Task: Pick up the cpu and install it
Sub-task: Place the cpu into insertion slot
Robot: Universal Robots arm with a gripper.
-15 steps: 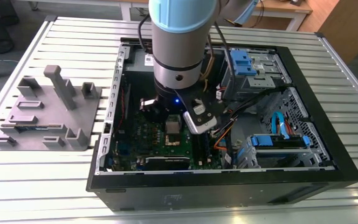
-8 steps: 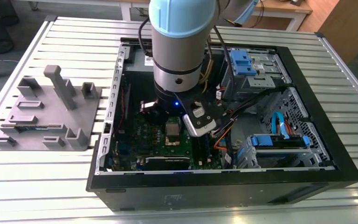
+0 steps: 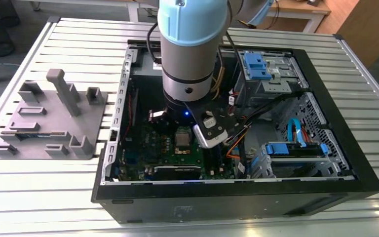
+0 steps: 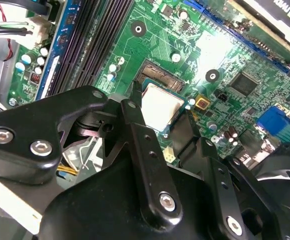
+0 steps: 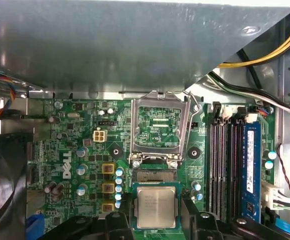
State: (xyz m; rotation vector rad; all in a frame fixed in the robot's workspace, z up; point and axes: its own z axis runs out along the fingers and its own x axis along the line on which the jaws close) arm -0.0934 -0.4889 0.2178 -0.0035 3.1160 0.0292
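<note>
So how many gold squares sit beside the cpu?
3, in a row beside the cpu: socket-end gold square, middle gold square, far-end gold square. Others may be hidden.

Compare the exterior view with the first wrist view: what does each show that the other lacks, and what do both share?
The exterior view adds the grey plastic block with upright posts on the slatted table, the outside of the black computer case, and the arm reaching into it. The first wrist view adds the opened metal socket frame, the memory slots, and the cpu gripped in the hand, its pale metal top plain to see. Both share the green motherboard inside the case.
</note>
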